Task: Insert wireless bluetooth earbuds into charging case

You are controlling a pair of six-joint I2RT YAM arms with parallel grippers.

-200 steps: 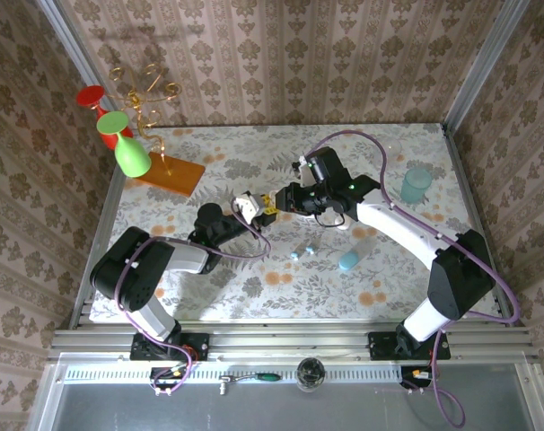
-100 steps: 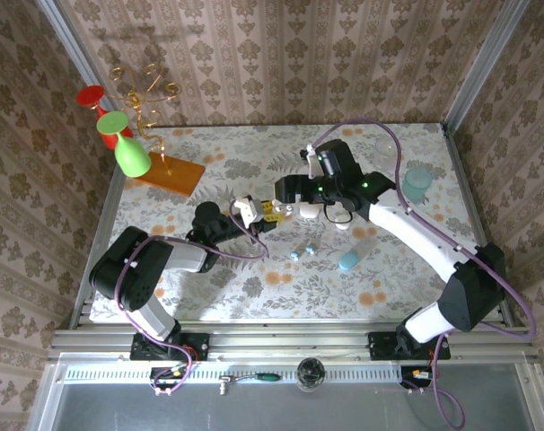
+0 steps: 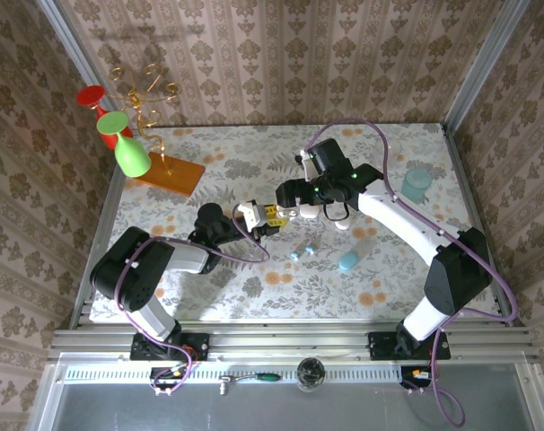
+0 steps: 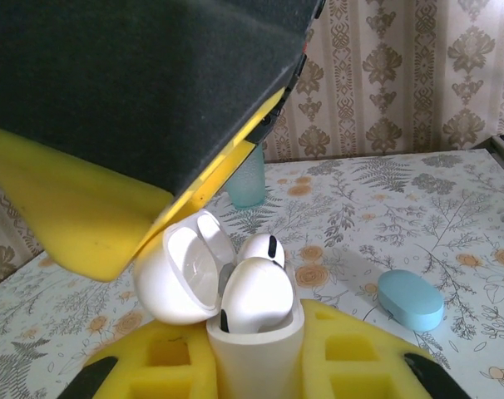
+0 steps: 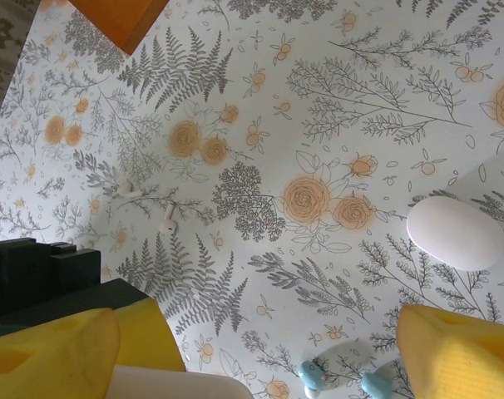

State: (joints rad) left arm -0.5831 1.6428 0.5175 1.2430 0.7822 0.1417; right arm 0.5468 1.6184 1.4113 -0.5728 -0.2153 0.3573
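Note:
My left gripper (image 4: pixel 254 370) is shut on the white charging case (image 4: pixel 256 337), which stands upright between its yellow pads. The lid (image 4: pixel 173 278) is swung open to the left, and two white earbuds (image 4: pixel 256 295) sit in the case. In the top view the case (image 3: pixel 246 209) is at mid-table. My right gripper (image 3: pixel 279 206) hovers just right of and above it, open and empty; one of its fingers (image 4: pixel 135 108) overhangs the case. Two tiny pieces with teal tips (image 3: pixel 302 251) lie on the table in front of the right gripper, also seen from the right wrist (image 5: pixel 318 374).
A light-blue capsule (image 3: pixel 353 256) lies right of the teal-tipped pieces. A white egg-shaped item (image 5: pixel 456 233) rests near the right gripper. Two loose white earbuds (image 5: pixel 148 204) lie on the floral cloth. A teal cup (image 3: pixel 416 184) stands far right, an orange-based stand (image 3: pixel 169 171) far left.
My right gripper has opened and drawn back a little from the case. The left gripper still holds the case and has shifted slightly toward the near side.

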